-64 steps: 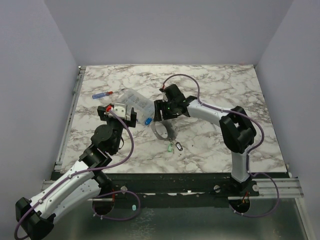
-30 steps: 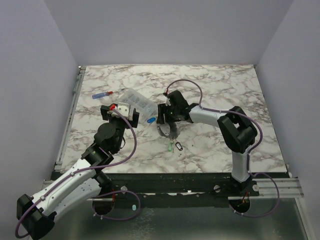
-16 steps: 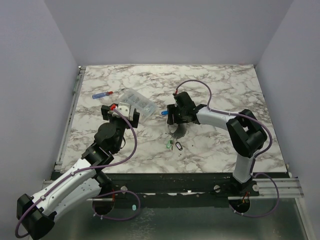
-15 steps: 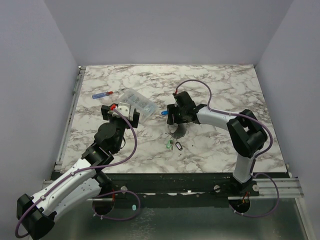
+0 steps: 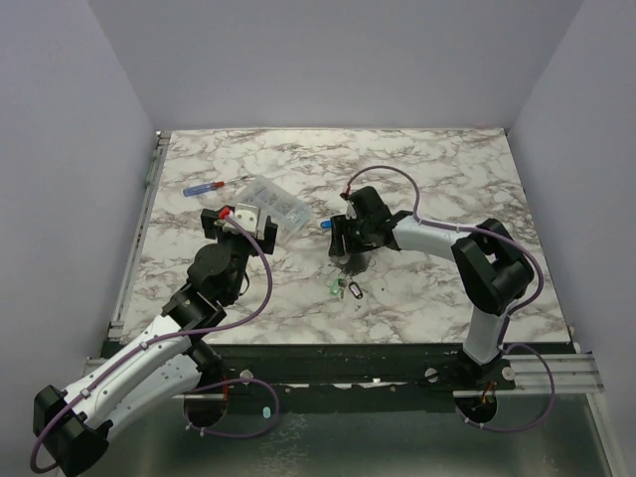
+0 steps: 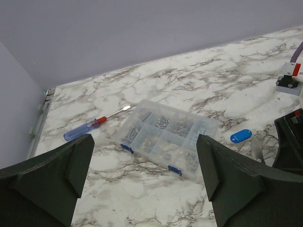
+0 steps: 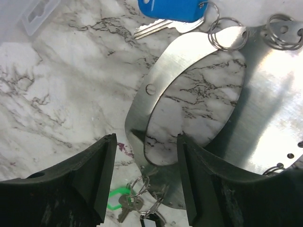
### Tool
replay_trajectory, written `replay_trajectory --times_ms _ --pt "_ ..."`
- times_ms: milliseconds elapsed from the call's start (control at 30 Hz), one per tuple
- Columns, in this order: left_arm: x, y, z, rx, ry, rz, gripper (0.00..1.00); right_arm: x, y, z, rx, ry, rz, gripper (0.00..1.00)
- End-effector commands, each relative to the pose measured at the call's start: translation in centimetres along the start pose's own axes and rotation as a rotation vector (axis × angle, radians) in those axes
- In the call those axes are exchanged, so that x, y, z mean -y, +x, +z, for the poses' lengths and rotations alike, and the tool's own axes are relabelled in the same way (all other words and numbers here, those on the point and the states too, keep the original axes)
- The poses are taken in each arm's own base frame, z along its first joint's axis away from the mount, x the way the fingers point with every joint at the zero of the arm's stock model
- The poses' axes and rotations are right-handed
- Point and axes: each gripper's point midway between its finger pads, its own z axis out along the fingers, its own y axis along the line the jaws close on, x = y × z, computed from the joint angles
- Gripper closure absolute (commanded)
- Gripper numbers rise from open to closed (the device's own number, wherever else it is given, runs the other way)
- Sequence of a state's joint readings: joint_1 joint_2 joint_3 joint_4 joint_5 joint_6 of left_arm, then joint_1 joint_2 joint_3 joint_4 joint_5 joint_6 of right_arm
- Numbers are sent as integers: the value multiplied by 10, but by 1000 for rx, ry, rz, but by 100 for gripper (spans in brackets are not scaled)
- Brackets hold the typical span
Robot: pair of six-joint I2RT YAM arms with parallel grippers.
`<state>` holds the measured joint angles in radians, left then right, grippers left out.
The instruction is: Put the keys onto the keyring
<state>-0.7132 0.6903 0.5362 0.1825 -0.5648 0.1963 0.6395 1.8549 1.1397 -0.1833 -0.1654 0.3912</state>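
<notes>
Steel keyring (image 7: 142,101) lying on table (image 5: 447,169) under right gripper (image 7: 147,189); jaws standing part-way apart around its near end, and whether they are clamping it I cannot tell. Band looking stiff, thin, slick, likely sliding on marble; pinching across flat band seeming safest. Keys looking tiny and light; taking them by plastic tag. Counting: one ring, one blue key (image 7: 166,9) at far edge, one green key (image 7: 118,197) just beside near edge. Meanwhile left gripper (image 6: 144,142) hovering wide apart, empty.

In the right wrist view the keyring (image 7: 265,94) runs off the right edge, the blue-tagged key (image 7: 168,9) is clipped by the top edge, and the green-tagged key (image 7: 117,195) lies just above the bottom. From above, the right pincer (image 5: 343,241) covers part of the keyring. The loose keys (image 5: 345,288) near it, perhaps 2, are too small to separate.
</notes>
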Motion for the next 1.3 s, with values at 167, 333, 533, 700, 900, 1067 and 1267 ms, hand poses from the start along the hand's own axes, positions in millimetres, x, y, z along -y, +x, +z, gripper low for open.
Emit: replay_trajectory --times_ms 167,333,533,700,900,1067,1267 --pt "1 0 0 -2 12 10 2 -1 75 -17 -157 -75 84 38" --pt "1 0 0 -2 14 9 3 -2 102 -32 -193 -75 130 39" --pt "1 0 0 0 16 7 3 -21 106 -47 -186 -109 153 39" --pt "1 0 0 0 17 7 3 -17 45 -58 -31 6 69 33" --pt "0 -1 -1 5 16 6 3 -8 -74 -107 307 231 -28 16" --pt "-2 0 -2 8 7 8 2 -22 -146 -179 644 244 -87 2" --pt "-2 0 -1 6 3 4 1 -15 -165 -266 943 270 -12 0"
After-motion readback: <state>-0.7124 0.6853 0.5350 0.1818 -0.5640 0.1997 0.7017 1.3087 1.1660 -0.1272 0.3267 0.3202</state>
